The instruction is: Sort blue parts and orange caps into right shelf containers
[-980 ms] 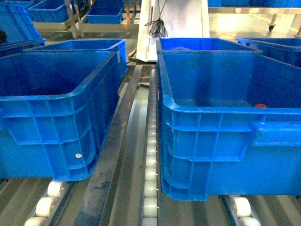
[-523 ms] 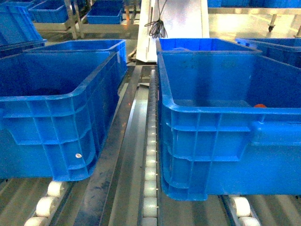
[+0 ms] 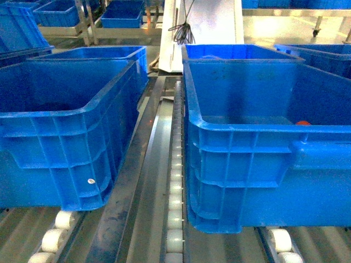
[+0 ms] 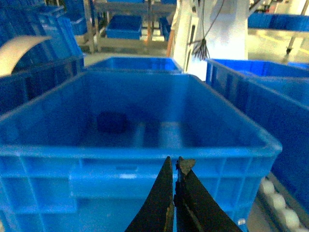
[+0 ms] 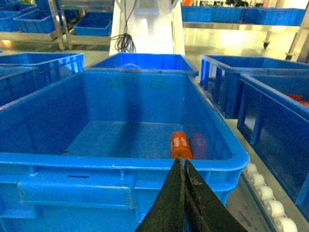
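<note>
Two deep blue crates fill the head view, standing side by side on a roller conveyor (image 3: 174, 219) with a metal rail between them. The left crate (image 3: 60, 118) has a dark blue part (image 4: 112, 122) lying on its floor near the back; the left tool (image 4: 175, 166) hangs just outside its near rim, tips pressed narrow together and holding nothing. The right crate (image 3: 263, 129) is ribbed, thick-rimmed and glossy, and holds an orange cap (image 5: 180, 144) lying on its side near the right wall, seen in the head view only as a small orange sliver. The right tool (image 5: 182, 163) sits just outside that crate's near rim, also pinched to a slit and empty.

Both tools are low against the rims, so a straight reach forward could strike the crate wall; each likely needs lifting over the edge first. The cap, a smooth cylinder, could roll when nudged. The blue part reads poorly against the blue floor, so a grasp there may miss.
</note>
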You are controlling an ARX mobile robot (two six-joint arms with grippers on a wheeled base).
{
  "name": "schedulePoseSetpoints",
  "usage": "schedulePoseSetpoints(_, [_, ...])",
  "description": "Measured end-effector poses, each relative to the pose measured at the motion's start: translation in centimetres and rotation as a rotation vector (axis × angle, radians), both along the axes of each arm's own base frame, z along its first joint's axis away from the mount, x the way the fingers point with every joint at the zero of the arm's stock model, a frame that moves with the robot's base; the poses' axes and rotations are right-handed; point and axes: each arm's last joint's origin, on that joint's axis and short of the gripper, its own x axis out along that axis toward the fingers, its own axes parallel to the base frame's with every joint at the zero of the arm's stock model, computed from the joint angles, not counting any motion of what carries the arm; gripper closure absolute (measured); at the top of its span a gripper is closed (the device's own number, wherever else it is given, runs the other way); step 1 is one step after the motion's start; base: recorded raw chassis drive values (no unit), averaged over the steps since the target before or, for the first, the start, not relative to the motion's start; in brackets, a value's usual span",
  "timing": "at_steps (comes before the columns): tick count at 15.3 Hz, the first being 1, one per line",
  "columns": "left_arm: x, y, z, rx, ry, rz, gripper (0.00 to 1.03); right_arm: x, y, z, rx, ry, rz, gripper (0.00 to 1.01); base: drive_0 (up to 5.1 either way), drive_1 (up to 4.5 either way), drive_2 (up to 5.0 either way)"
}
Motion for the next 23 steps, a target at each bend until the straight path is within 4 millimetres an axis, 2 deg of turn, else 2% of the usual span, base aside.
schedulePoseSetpoints(2, [-0.8,0.0,-0.5,0.0,0.024,0.0,1.01,-0.5,0.0,-0.7,0.0,0.01,0.0,1.0,0.0,0.0,0.0])
schedulePoseSetpoints(3, [-1.3,0.0,0.1,0.0,-0.013,0.0,1.01,-1.2,0.0,-1.5,0.0,0.046,0.0,1.0,0.0,0.0,0.0])
schedulePoseSetpoints(10, [-3.4,0.0,0.5,0.0,-0.021,0.0,1.01,-3.1,0.0,-0.3,0.002,-0.004,0.0,1.0,0.0,0.0,0.0])
schedulePoseSetpoints(11, [-4.3,0.0,0.7,0.0,-0.029,0.0,1.01,-4.0,0.0,-0.2,0.002,-0.008,0.0,1.0,0.0,0.0,0.0])
schedulePoseSetpoints(20, [-5.8,0.0,0.8,0.0,-0.032,0.0,1.01,-5.3,0.0,-0.2,0.002,-0.008,0.0,1.0,0.0,0.0,0.0])
schedulePoseSetpoints(22, [-6.0,0.0,0.6,0.001,-0.019,0.0,1.01,-6.2,0.0,-0.8,0.002,0.042,0.002,1.0,0.0,0.0,0.0])
schedulePoseSetpoints(23, [-6.5,0.0,0.2,0.001,0.016,-0.003,1.01,-6.4,0.0,-0.5,0.003,-0.006,0.001,1.0,0.0,0.0,0.0])
